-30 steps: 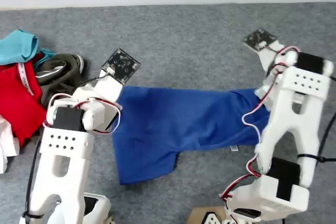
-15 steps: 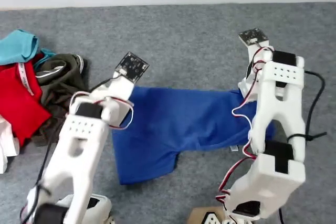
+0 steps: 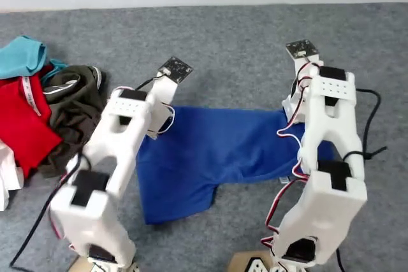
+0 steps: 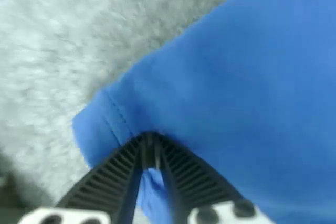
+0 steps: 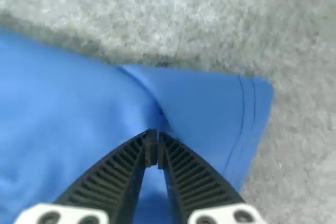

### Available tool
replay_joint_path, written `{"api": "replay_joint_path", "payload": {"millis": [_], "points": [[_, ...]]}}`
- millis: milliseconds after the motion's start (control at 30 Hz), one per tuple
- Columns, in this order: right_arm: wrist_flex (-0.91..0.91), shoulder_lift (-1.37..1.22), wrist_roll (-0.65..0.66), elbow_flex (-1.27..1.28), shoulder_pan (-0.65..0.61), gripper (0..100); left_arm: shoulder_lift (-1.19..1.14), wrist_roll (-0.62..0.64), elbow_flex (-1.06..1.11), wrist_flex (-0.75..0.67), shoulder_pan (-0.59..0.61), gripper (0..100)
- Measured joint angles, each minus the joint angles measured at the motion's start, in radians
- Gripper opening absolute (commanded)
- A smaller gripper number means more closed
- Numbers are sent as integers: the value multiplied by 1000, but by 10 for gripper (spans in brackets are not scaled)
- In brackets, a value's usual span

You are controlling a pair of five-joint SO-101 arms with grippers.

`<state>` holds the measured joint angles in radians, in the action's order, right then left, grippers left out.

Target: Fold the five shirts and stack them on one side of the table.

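A blue shirt [image 3: 217,151] lies spread across the middle of the grey table, one sleeve hanging toward the front. My left gripper [image 4: 151,150] is shut on the blue shirt [image 4: 252,87] at its hemmed far left corner. My right gripper [image 5: 153,148] is shut on the blue shirt [image 5: 63,108] at its far right corner, where the cloth puckers into a fold. In the high view the left arm [image 3: 124,132] covers the shirt's left edge and the right arm [image 3: 328,125] covers its right edge.
A heap of other shirts sits at the table's left: a teal one [image 3: 24,55], a red one [image 3: 22,119], an olive one [image 3: 73,97] and a bit of white cloth [image 3: 6,173] at the edge. Bare grey carpet [image 3: 229,49] lies beyond the blue shirt.
Both arms have come down to the shirt's far corners. The shirt's far edge has stayed in place; the pile at left is unchanged.
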<state>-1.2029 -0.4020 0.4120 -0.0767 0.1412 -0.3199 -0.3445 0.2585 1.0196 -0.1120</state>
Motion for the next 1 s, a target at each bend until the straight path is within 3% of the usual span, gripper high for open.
{"api": "replay_joint_path", "payload": {"millis": [367, 633, 1000], "points": [[176, -152, 2, -32, 40, 9, -322, 3, -457, 334, 26, 6], [176, -209, 2, -167, 146, 9, -339, 2, -491, 353, 51, 6], [3, -209, 2, -331, 146, 9, -339, 2, -491, 353, 64, 6]]}}
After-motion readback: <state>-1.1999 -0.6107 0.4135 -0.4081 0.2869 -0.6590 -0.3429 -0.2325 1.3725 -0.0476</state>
